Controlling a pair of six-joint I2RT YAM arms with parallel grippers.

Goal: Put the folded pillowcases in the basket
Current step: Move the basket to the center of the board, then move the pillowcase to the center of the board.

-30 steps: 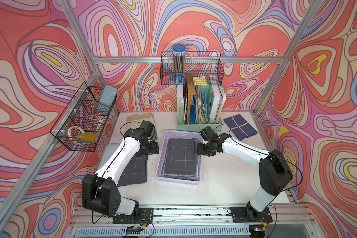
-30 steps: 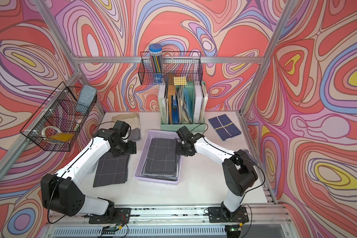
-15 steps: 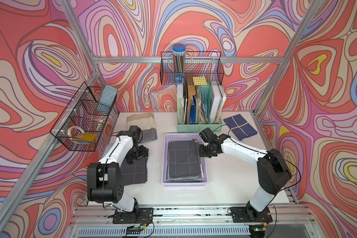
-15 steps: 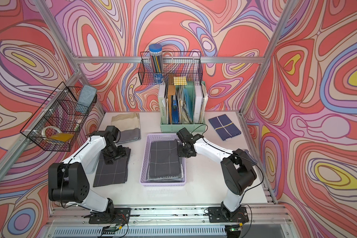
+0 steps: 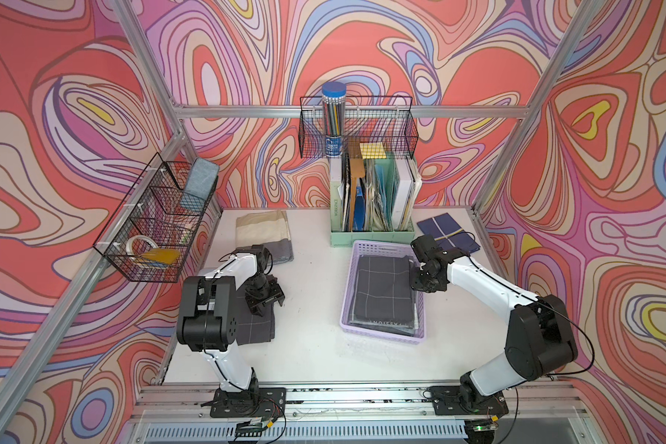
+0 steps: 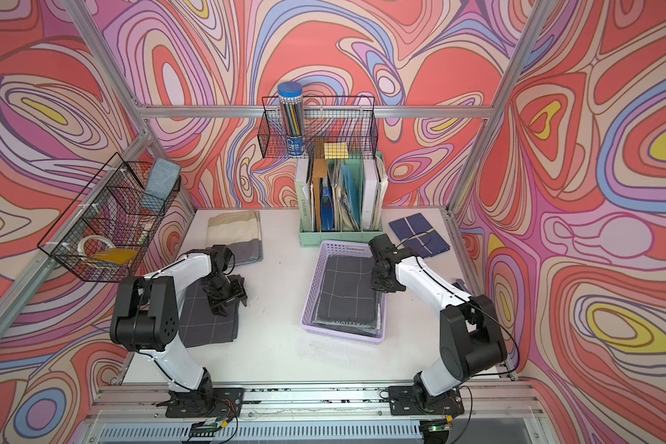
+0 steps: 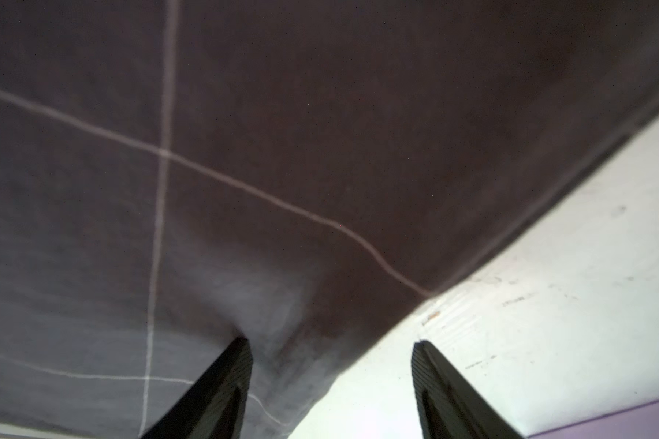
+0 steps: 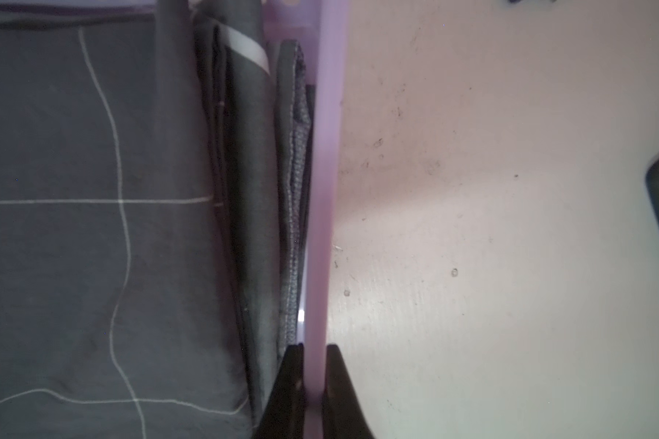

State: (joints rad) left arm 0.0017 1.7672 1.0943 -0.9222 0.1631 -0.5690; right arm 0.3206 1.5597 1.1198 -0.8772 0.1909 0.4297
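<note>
**Arm lines up on folded pillowcase**

The left gripper (image 7: 328,342), jaws spread, straddles the edge of the folded pillowcase (image 5: 257,326) lying on the table (image 5: 316,361), well apart from the basket (image 5: 382,338). The right gripper (image 8: 314,346) pinches the basket's rim. The next move likely calls for closing on the cloth's edge and carrying it to the basket.
</note>
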